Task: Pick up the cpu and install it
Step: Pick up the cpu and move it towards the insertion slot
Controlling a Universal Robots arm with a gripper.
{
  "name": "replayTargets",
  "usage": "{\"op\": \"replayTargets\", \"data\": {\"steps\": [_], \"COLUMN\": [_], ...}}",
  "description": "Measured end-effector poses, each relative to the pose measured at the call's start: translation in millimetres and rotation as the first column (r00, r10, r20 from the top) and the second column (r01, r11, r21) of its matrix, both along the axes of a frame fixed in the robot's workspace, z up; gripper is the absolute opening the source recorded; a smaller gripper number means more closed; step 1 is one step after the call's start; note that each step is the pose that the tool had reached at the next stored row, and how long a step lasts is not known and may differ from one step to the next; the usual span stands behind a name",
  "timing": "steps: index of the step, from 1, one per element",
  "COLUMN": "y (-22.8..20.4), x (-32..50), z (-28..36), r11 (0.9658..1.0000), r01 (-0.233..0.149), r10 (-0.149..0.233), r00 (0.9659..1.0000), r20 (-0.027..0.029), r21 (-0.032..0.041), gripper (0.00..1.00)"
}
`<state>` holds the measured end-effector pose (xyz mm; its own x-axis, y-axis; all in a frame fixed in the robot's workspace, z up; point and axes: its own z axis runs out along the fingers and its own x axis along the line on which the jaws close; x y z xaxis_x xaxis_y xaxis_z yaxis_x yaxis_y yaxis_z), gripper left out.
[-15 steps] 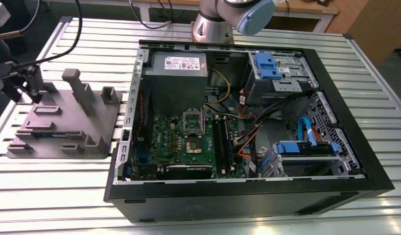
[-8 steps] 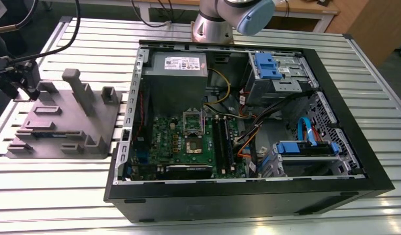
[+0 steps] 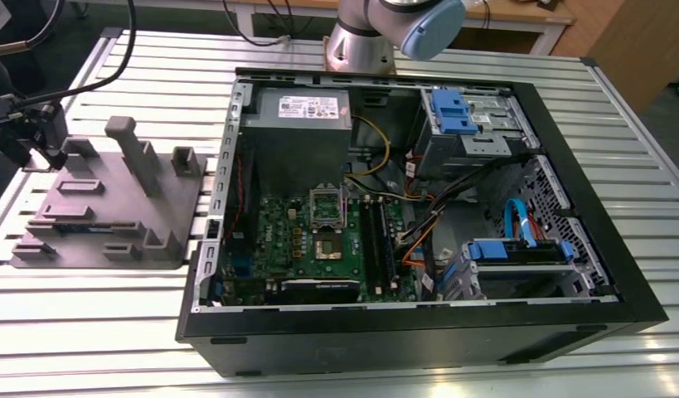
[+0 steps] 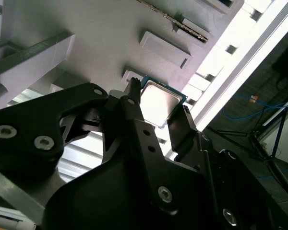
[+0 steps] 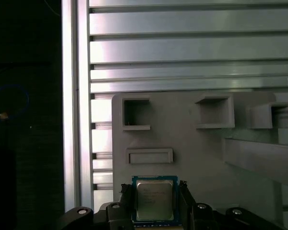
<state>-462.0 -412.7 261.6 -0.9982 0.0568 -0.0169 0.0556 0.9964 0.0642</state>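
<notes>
gripper (image 5: 155, 190) in the first wrist view is narrowed down to just the chip's width; its two black fingers (image 5: 126, 201) sit tight against opposite edges of the cpu (image 5: 154, 203), so it's got the chip pinched between them; the silvery top faces the camera, with a thin green rim around it; can't tell if the chip is resting on the surface under it or just off it; under and beyond it is the grey holder block (image 5: 206, 158) with its rectangular pockets, sitting on the ribbed aluminium table (image 5: 182, 48); in the exterior view that block is at the exterior view's left, right beside the open pc case (image 3: 428, 319); inside the case is the green motherboard (image 3: 278, 228), with the grey power supply (image 3: 303, 108) past it; the arm base (image 3: 361, 41) stands just beyond the case
</notes>
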Motion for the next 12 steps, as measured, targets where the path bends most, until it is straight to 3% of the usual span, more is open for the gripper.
{"op": "replayTargets", "data": {"steps": [12], "y": [0.0], "x": [0.0], "z": [10.5], "r11": [1.0], "r01": [0.0], "r10": [0.0], "r00": [1.0], "r20": [0.0002], "r21": [0.0001], "gripper": [0.47]}}
